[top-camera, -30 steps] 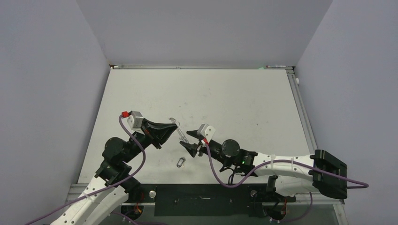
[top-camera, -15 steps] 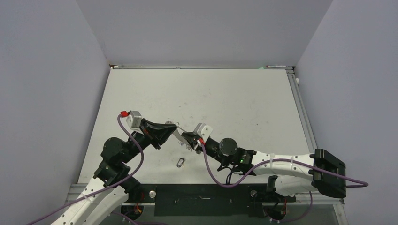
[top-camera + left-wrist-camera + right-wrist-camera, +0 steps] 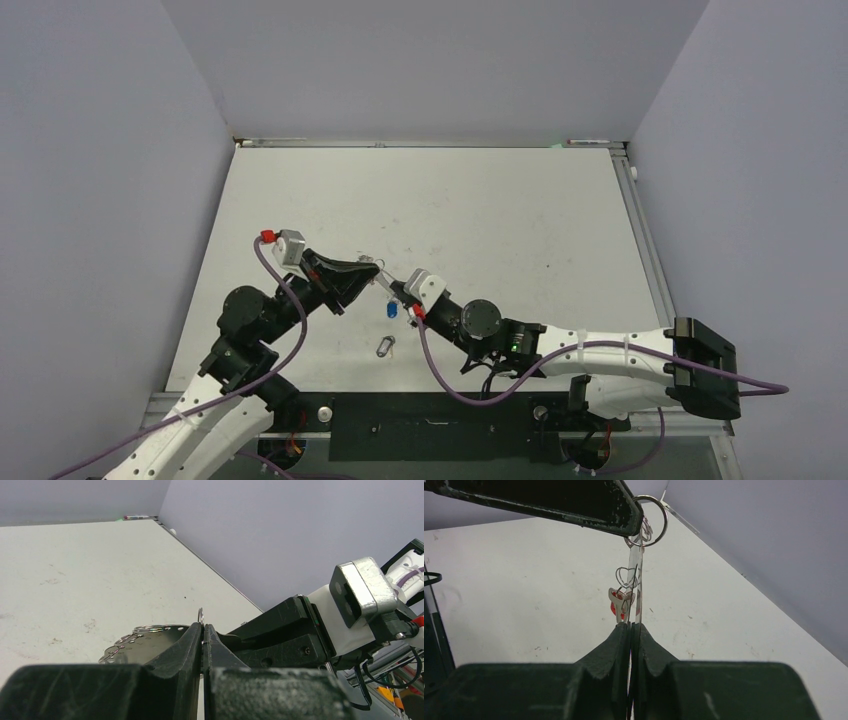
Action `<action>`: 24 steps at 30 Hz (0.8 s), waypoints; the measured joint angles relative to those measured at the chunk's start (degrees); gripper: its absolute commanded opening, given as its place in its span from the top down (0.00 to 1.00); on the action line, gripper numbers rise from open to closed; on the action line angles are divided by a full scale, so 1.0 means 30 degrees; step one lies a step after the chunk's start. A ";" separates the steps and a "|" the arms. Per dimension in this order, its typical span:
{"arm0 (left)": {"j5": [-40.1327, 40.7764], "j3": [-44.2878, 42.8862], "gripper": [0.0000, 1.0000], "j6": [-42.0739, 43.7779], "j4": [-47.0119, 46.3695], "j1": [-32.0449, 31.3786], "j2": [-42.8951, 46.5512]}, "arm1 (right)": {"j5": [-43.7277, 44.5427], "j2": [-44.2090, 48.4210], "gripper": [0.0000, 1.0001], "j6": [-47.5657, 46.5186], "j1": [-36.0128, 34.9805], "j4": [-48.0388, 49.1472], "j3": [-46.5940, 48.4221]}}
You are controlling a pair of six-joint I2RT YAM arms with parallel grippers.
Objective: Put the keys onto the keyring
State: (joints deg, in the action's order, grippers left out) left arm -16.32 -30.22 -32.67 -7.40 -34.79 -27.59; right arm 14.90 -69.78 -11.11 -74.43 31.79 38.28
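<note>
The keyring point(image 3: 145, 639) is a thin silvery metal piece with small rings along its rim. It hangs in the air between my two grippers point(image 3: 384, 284). My left gripper point(image 3: 202, 630) is shut on the small ring at its top point(image 3: 653, 514). My right gripper point(image 3: 630, 625) is shut on its lower edge. A red tag point(image 3: 618, 608) hangs just above my right fingertips. A blue tag point(image 3: 391, 310) dangles below. The keys point(image 3: 385, 346), a tiny dark oval loop, lie on the table near the front, below both grippers and untouched.
The white table point(image 3: 480, 210) has faint scuff marks. A raised rail point(image 3: 640, 230) runs along its right edge and grey walls stand on three sides. The right arm point(image 3: 560, 345) stretches low across the front of the table.
My right gripper has shut on the keyring. The blue tag now hangs in view below. My left gripper has stayed nearly still.
</note>
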 measured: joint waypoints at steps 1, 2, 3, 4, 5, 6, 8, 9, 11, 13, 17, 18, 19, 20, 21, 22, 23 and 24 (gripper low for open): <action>-0.0007 -0.0029 1.00 -0.0044 0.0080 0.0000 -0.0058 | 0.0138 0.0015 0.95 -0.0095 -0.0015 -0.0073 0.0000; -0.0007 -0.0058 1.00 -0.0058 0.0153 0.0000 -0.0102 | 0.0284 0.0015 0.95 -0.0168 -0.0044 -0.0124 0.0000; -0.0007 -0.0109 1.00 -0.0066 0.0270 0.0000 -0.0153 | 0.0430 0.0029 0.95 -0.0262 -0.0080 -0.0204 0.0000; -0.0007 -0.0168 1.00 -0.0073 0.0386 0.0000 -0.0211 | 0.0546 0.0066 0.95 -0.0393 -0.0117 -0.0313 0.0000; -0.0007 -0.0240 1.00 -0.0073 0.0510 0.0000 -0.0255 | 0.0699 0.0146 0.95 -0.0517 -0.0175 -0.0423 0.0000; 0.0000 -0.0291 1.00 -0.0073 0.0597 0.0000 -0.0291 | 0.0816 0.0211 0.95 -0.0597 -0.0211 -0.0503 0.0000; 0.0000 -0.0423 1.00 -0.0073 0.0882 0.0000 -0.0313 | 0.1137 0.0393 0.95 -0.0780 -0.0321 -0.0656 0.0000; 0.0000 -0.0481 1.00 -0.0073 0.0947 0.0000 -0.0321 | 0.1253 0.0430 0.95 -0.0845 -0.0350 -0.0670 0.0000; -0.0007 -0.0539 1.00 -0.0080 0.1005 0.0000 -0.0328 | 0.1581 0.0481 0.95 -0.1013 -0.0452 -0.0692 0.0029; -0.0007 -0.0546 1.00 -0.0080 0.1013 0.0000 -0.0328 | 0.1916 0.0481 0.95 -0.1086 -0.0503 -0.0758 0.0080; 0.0015 -0.0525 1.00 -0.0262 0.0838 0.0000 -0.0408 | 0.2710 0.0452 0.95 -0.1093 -0.0831 -0.1049 0.0364; 0.0022 -0.0481 1.00 -0.0372 0.0656 0.0000 -0.0444 | 0.2965 0.0379 0.95 -0.1086 -0.0933 -0.1064 0.0495; 0.0029 -0.0408 1.00 -0.0452 0.0408 0.0000 -0.0481 | 0.3286 0.0182 0.95 -0.1086 -0.1071 -0.1056 0.0736; 0.0066 -0.0306 1.00 -0.0525 0.0175 0.0000 -0.0532 | 0.3490 0.0007 0.95 -0.1078 -0.1151 -0.1064 0.0925; 0.0095 -0.0182 1.00 -0.0576 -0.0044 -0.0007 -0.0590 | 0.3716 -0.0240 0.95 -0.1042 -0.1246 -0.1056 0.1173; 0.0182 -0.0036 1.00 -0.0605 -0.0233 -0.0015 -0.0641 | 0.3927 -0.0488 0.95 -0.0969 -0.1348 -0.1064 0.1392; 0.0284 0.0080 1.00 -0.0619 -0.0350 -0.0022 -0.0699 | 0.4138 -0.0736 0.95 -0.0896 -0.1377 -0.1071 0.1574; 0.0393 0.0168 1.00 -0.0619 -0.0452 -0.0015 -0.0765 | 0.4350 -0.0911 0.95 -0.0838 -0.1479 -0.1100 0.1661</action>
State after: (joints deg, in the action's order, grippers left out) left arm -15.14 -29.71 -34.52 -8.75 -34.83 -29.89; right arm 27.94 -72.51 -13.63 -78.87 28.49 43.27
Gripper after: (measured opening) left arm 0.006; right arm 0.058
